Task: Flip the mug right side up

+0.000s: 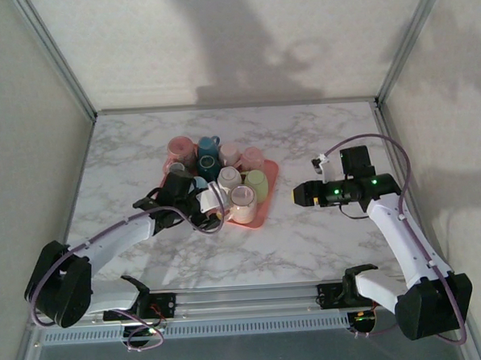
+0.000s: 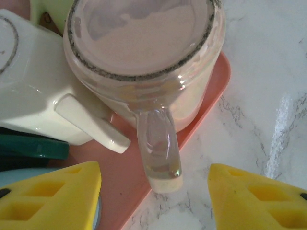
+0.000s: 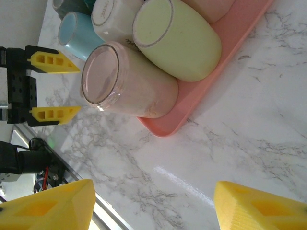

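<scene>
Crucially, the upside-down pale pink glazed mug (image 2: 144, 62) sits at a corner of the salmon plastic tray (image 2: 216, 91) — left gripper (image 2: 154, 184) open astride its handle (image 2: 158, 143), right gripper (image 3: 153, 201) wide, empty; an off-centre pinch could slip.

one pink tray (image 1: 270, 178) — roughly ten mugs (image 1: 243, 202), too crowded to count exactly

Grey-veined white marble table (image 1: 308, 241), one pink tray (image 3: 163, 127) flat on it, near the middle.
</scene>
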Controlling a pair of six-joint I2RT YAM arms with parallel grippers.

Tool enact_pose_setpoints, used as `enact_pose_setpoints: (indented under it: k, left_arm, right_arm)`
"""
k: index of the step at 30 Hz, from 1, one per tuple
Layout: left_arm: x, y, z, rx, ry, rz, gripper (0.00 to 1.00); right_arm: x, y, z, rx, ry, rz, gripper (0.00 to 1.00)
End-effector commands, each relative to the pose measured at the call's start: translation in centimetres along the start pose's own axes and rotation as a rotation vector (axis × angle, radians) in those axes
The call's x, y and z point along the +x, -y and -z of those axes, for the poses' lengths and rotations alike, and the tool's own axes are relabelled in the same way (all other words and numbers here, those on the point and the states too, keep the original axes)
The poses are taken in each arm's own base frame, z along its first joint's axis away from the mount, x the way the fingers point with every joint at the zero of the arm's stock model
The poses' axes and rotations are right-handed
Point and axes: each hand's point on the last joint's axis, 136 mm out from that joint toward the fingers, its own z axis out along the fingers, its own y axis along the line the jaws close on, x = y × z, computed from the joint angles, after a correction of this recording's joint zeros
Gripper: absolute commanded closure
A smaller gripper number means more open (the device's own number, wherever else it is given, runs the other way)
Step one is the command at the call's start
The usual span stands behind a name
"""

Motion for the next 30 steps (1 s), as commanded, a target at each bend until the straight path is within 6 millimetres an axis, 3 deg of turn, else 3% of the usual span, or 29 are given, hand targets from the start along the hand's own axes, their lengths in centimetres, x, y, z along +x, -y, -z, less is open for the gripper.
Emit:
enact_pose_setpoints:
  k: [1,26,30]
  left_arm:
    - [-1.7,-0.6,-0.1,-0.011,0.025,-0.007,0.39]
    - [-0.7,-0.7,-3.3,0.008,-0.055,0.044,0.58]
    - [-0.7,-0.7,-3.6,0.016,-0.063,0.044,0.66]
  right_arm:
    - [0.7,0.0,-0.4,-0.013,-0.019,-0.02,0.34]
    - [1.3,0.1,-1.0,-0.032,-0.032,-0.037,0.34]
    - [1.4,0.2,-1.1,-0.031,-0.037,-0.037,0.34]
